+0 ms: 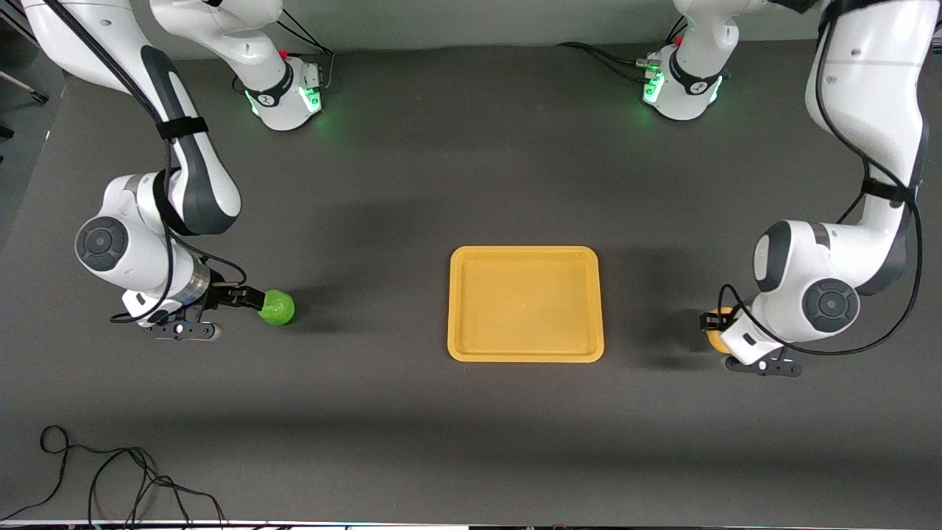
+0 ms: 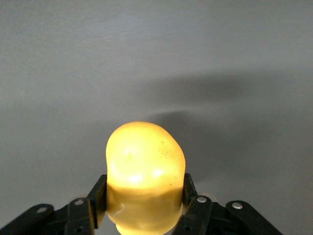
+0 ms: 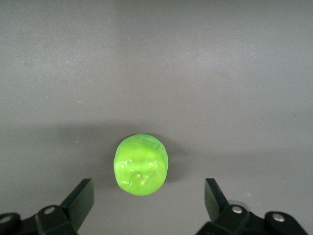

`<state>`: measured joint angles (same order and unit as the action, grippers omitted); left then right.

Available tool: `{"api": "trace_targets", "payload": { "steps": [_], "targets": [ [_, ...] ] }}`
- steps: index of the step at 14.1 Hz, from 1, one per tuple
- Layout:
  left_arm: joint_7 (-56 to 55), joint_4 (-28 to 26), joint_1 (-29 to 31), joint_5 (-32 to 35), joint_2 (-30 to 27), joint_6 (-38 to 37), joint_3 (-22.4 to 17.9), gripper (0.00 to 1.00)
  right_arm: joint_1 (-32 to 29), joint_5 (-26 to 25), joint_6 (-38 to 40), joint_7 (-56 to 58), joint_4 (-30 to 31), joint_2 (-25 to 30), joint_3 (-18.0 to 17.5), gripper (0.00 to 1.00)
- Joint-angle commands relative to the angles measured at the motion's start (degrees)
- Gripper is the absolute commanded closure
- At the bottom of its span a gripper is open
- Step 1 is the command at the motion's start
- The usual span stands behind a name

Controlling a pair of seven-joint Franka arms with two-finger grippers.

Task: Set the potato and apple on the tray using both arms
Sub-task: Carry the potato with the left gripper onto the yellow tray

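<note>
One dark grey table point(image 1: 412, 184): broad bare surface on every side of the tray.

Two white jointed arms, one at each end of the table.

One flat rectangular yellow-orange plastic tray point(image 1: 525, 355) with rounded corners and low rim, nothing in it; bare table between it and each arm.

One black two-finger right gripper point(image 3: 146, 205), well apart from the tray toward the right arm's end, fingers spread wide above the apple, not touching it.

One black left gripper point(image 2: 143, 196), toward the left arm's end, fingers clamped on the potato.

One round glossy green toy apple point(image 1: 277, 307), on the table.

One lumpy yellow-orange toy potato point(image 2: 145, 181), near the tray's left-arm edge.
</note>
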<state>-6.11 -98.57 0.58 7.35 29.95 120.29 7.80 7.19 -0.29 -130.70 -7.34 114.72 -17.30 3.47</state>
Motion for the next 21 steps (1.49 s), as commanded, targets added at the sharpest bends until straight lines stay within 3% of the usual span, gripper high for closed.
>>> {"api": "trace_targets", "payload": {
  "steps": [1,6,12,13,14,15,17,19,21],
  "targets": [
    [-11.9,1.4,-5.6,-2.9,-3.1,-3.7,3.5,0.68,1.3,-1.5,-7.2,-1.2,5.1,-0.4,0.0,0.0],
    [-27.4,3.8,-16.1,-2.3,3.7,2.5,5.2,0.66,3.3,-1.5,-11.1,-0.5,9.2,-1.9,-0.1,0.0],
    [-30.2,3.8,-18.5,-1.2,8.3,7.0,5.1,0.53,3.0,-1.5,-12.6,-0.6,8.2,-4.8,0.1,0.09],
    [-30.0,3.8,-18.4,-1.1,8.2,7.0,5.1,0.23,2.9,-1.6,-12.7,-0.5,8.1,-5.3,0.1,0.09],
    [-30.1,3.9,-18.4,-1.1,7.9,6.6,5.0,0.0,2.8,-2.0,-14.0,-0.5,8.1,-6.0,0.2,0.09],
    [-30.3,4.1,-18.1,-1.1,7.2,5.8,5.0,0.0,2.8,-2.0,-15.3,-0.5,8.1,-6.8,0.2,0.09],
    [-30.1,4.2,-17.5,-1.2,2.3,1.5,5.0,0.0,2.6,-1.9,-15.4,-0.7,7.3,-7.3,0.2,0.27],
    [-28.2,4.4,-14.8,-1.1,-5.9,-7.2,5.0,0.0,2.8,-1.6,-14.2,-1.5,6.9,-5.8,0.2,0.58],
    [-20.7,4.5,-11.0,-1.7,-15.0,-16.5,4.9,0.0,3.3,-1.4,-8.4,-1.5,4.9,-2.6,0.0,0.7]
  ]
}}
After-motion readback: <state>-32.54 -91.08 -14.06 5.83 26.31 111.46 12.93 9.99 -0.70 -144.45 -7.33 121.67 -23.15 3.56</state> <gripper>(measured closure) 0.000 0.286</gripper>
